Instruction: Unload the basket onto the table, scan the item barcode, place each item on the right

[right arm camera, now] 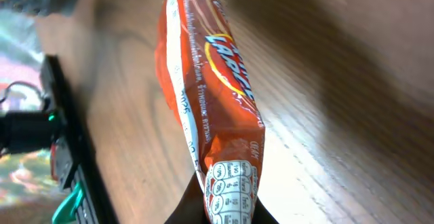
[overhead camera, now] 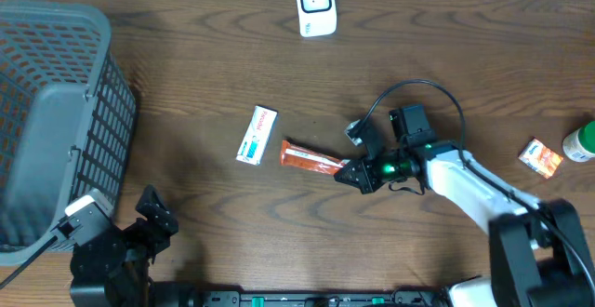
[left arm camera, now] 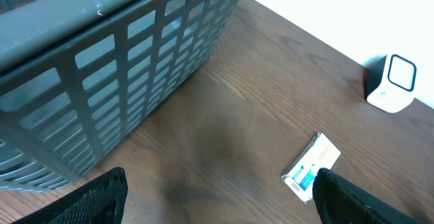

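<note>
Already gripped, not yet scanned.
Right gripper (overhead camera: 348, 170) clamps long orange foil packet (overhead camera: 311, 159), far from white plastic scanner (overhead camera: 315, 5); left gripper (overhead camera: 155, 218) fingers apart.

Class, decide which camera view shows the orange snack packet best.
Right wrist: the orange snack packet fills the frame, print readable, its end gripped by the right pincer. Overhead shows it whole but small. Left wrist misses it.
</note>
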Controlling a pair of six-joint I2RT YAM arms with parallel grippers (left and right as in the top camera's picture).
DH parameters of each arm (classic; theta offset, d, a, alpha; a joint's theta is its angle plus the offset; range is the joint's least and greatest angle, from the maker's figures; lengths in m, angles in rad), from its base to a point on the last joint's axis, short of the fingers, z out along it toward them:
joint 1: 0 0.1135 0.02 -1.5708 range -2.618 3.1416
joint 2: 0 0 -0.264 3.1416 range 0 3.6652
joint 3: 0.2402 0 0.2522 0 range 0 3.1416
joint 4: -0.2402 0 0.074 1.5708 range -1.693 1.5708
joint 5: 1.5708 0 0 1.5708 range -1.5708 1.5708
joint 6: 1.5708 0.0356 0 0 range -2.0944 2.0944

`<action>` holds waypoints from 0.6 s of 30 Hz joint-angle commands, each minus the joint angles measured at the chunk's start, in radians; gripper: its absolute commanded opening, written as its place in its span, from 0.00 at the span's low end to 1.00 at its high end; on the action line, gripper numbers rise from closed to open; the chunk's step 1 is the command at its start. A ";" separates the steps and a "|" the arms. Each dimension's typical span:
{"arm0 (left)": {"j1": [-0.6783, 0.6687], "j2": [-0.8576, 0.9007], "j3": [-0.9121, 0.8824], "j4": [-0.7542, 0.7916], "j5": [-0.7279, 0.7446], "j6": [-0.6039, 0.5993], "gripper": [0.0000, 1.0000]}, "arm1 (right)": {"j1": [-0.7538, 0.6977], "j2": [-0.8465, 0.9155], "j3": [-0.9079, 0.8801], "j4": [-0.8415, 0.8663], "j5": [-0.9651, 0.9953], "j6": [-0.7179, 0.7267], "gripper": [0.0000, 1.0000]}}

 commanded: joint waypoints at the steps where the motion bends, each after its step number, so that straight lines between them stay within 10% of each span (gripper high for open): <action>1: 0.005 -0.005 0.005 -0.003 -0.005 -0.009 0.88 | 0.005 -0.107 0.000 -0.015 -0.089 -0.131 0.01; 18: 0.005 -0.005 0.005 -0.003 -0.005 -0.009 0.88 | 0.005 -0.501 0.000 -0.100 -0.138 -0.148 0.01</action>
